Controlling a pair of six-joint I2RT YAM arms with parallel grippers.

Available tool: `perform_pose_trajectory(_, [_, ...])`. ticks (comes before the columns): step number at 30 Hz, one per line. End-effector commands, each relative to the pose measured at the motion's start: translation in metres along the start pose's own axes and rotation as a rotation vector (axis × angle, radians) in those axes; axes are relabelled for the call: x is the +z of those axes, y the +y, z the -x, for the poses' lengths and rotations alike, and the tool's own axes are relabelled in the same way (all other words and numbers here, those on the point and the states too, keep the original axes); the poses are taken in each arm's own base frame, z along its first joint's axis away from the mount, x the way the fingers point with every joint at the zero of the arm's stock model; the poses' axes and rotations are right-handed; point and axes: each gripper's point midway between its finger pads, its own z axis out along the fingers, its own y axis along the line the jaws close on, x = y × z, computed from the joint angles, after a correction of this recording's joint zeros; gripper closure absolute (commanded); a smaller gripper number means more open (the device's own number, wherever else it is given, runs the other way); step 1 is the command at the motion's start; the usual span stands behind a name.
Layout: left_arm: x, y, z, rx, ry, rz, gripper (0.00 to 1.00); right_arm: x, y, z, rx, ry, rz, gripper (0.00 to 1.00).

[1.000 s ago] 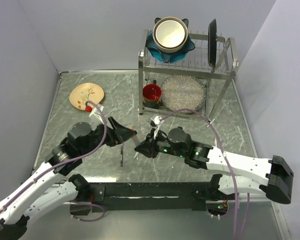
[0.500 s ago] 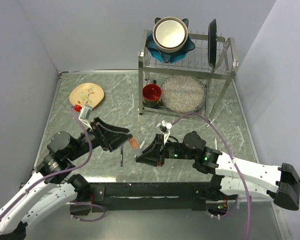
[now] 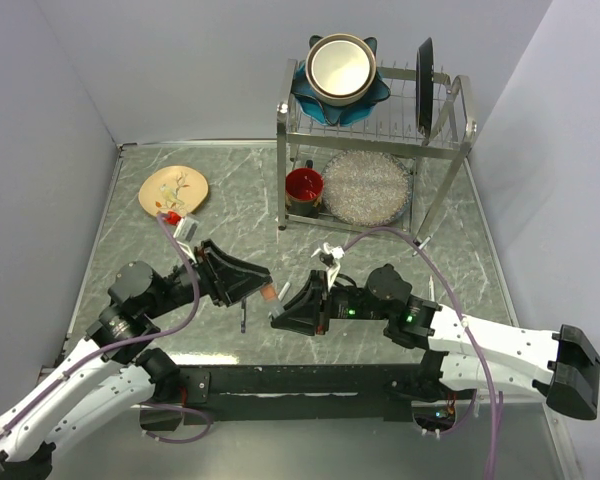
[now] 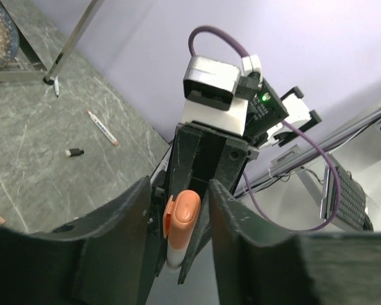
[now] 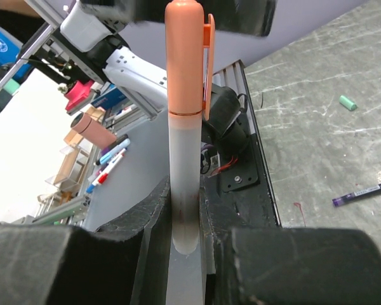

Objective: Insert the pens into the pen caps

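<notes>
right gripper [image 5: 185,213] clenched on the white pen [image 5: 184,159], barrel sticking straight out past its fingertips, orange cap [image 5: 185,57] seated on the far end; left gripper [image 4: 181,190] released, jaws straddling that cap with gaps either side; teal cap [image 5: 348,101] loose on table [image 5: 305,146], left of right gripper

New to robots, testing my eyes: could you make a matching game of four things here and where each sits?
1 orange cap
2 red cup
3 black plate
4 teal cap

A loose on the table
B upright in the top of the rack
C on the pen in the right gripper
D beneath the rack's top tier

Pairs: 1-C, 2-D, 3-B, 4-A
</notes>
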Motion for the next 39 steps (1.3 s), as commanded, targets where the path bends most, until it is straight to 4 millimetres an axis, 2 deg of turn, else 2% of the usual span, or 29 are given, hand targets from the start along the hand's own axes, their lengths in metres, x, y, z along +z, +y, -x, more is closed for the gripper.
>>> perform_pose_trajectory(1, [0.0, -0.008, -0.004, 0.021, 0.013, -0.06, 0.62, 0.005, 0.01, 0.017, -0.018, -0.048, 0.04, 1.0])
perform_pose_trajectory(3, [0.0, -0.007, -0.006, 0.02, 0.023, -0.059, 0.69, 0.006, 0.01, 0.02, -0.019, -0.055, 0.04, 1.0])
perform_pose_trajectory(4, [-0.001, -0.007, -0.009, 0.018, 0.034, -0.065, 0.78, 0.007, 0.01, 0.021, -0.016, -0.059, 0.037, 1.0])
perform_pose_trajectory(5, [-0.001, -0.006, -0.012, 0.014, 0.047, -0.069, 0.83, 0.007, 0.011, 0.023, -0.016, -0.065, 0.038, 1.0])
perform_pose_trajectory(8, [-0.003, -0.003, -0.022, -0.011, 0.073, -0.079, 0.95, 0.007, 0.013, 0.038, -0.032, -0.117, 0.027, 1.0])
perform_pose_trajectory(9, [-0.005, -0.001, -0.027, -0.024, 0.08, -0.089, 0.99, 0.008, 0.016, 0.052, -0.046, -0.155, 0.02, 1.0])
perform_pose_trajectory(12, [-0.008, 0.009, -0.036, -0.069, 0.07, -0.069, 0.99, 0.011, 0.018, 0.072, -0.074, -0.198, 0.01, 1.0])
perform_pose_trajectory(17, [-0.011, 0.011, -0.049, -0.117, 0.079, -0.111, 0.99, 0.011, 0.01, 0.106, -0.119, -0.26, -0.047, 1.0])
perform_pose_trajectory(21, [-0.009, 0.012, -0.059, -0.138, 0.087, -0.147, 0.99, 0.015, 0.016, 0.134, -0.152, -0.291, -0.025, 1.0])
perform_pose_trajectory(23, [-0.006, 0.011, -0.065, -0.138, 0.117, -0.152, 0.99, 0.017, 0.007, 0.143, -0.153, -0.294, -0.044, 1.0])
perform_pose_trajectory(25, [-0.004, 0.015, -0.074, -0.133, 0.147, -0.134, 0.99, 0.015, 0.01, 0.154, -0.165, -0.304, -0.023, 1.0])
perform_pose_trajectory(26, [-0.003, 0.02, -0.08, -0.14, 0.163, -0.123, 0.99, 0.014, 0.0, 0.16, -0.169, -0.309, -0.045, 1.0])
perform_pose_trajectory(33, [-0.006, 0.026, -0.103, -0.148, 0.224, -0.125, 0.99, -0.002, -0.012, 0.195, -0.207, -0.348, -0.058, 1.0])
perform_pose_trajectory(36, [-0.002, 0.023, -0.1, -0.135, 0.229, -0.121, 0.99, -0.001, -0.013, 0.198, -0.224, -0.325, -0.049, 1.0])
perform_pose_trajectory(37, [0.0, 0.028, -0.1, -0.12, 0.237, -0.085, 0.99, 0.001, -0.019, 0.193, -0.213, -0.295, -0.064, 1.0])
perform_pose_trajectory(38, [0.007, 0.023, -0.082, -0.094, 0.195, -0.065, 0.99, 0.005, -0.026, 0.187, -0.197, -0.269, -0.075, 1.0])
perform_pose_trajectory(39, [0.011, 0.024, -0.073, -0.078, 0.173, -0.033, 0.99, 0.007, -0.029, 0.174, -0.18, -0.235, -0.062, 1.0])
